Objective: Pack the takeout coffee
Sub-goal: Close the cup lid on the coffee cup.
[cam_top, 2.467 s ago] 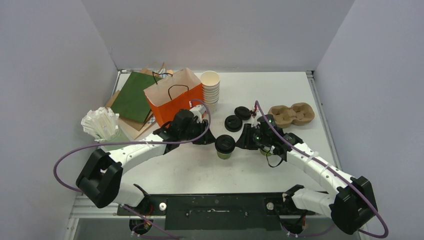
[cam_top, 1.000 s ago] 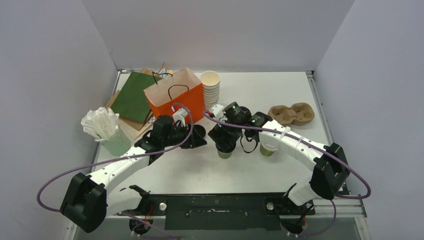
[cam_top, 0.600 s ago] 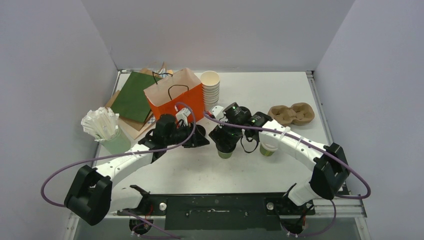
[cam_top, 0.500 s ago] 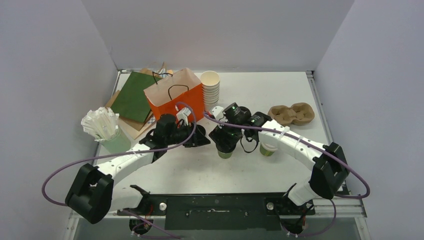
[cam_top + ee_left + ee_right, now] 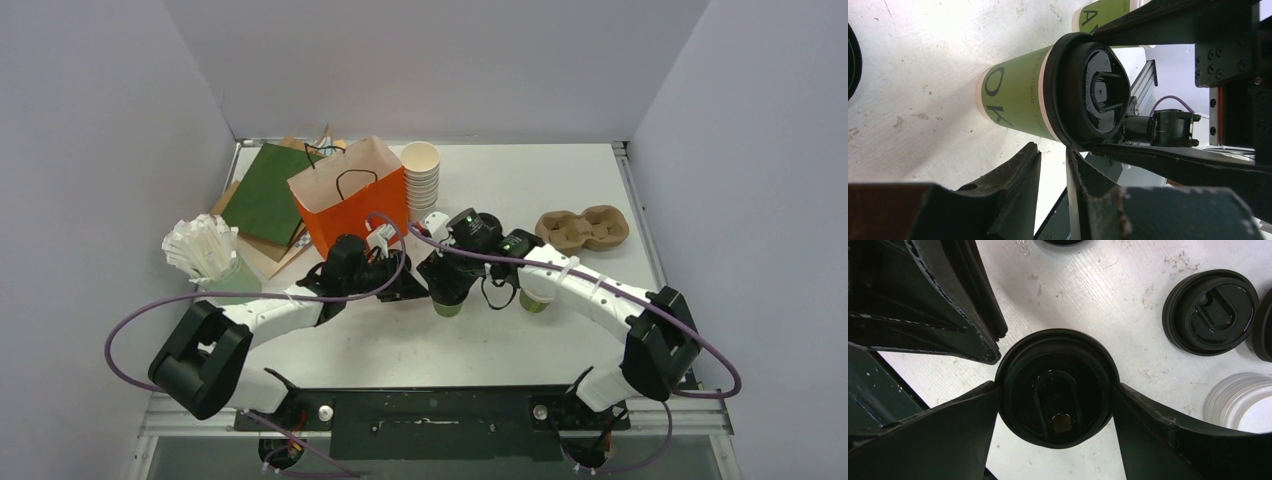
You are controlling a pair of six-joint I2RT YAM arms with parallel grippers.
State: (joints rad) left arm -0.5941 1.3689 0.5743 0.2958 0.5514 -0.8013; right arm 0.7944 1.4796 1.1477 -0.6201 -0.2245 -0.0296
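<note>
Olive-green paper forms the side of the black-lidded cup [image 5: 1018, 100], which stands on the worktop [image 5: 500, 350] near its middle. It sits in front of the orange bag [image 5: 350, 195] and between the two arms. A second cup [image 5: 537, 296], capped in white, stands just beside it on the right.

The right gripper [image 5: 1054, 387] hangs straight over the black-lidded cup, with one finger against each side of the lid rim. It looks clamped there. Gripping from above at the rim probably keeps the cup level and lets it rise straight up without spilling.

The left gripper [image 5: 1052, 155] reaches in low from the bag side. Its fingers are drawn nearly together with only a slit between them and nothing held. Their tips lie just beside the lid's edge, and whether they touch it is unclear. They may be there to steady the cup or check the lid.

The cup is upright, with its long axis vertical, its base on the worktop and its lid facing up into the right wrist camera. It appears sideways in the left wrist view only because that camera is rolled.

The pulp carrier [image 5: 582, 228] lies well apart at the far right, and loose black lids [image 5: 1210, 312] sit nearby.
</note>
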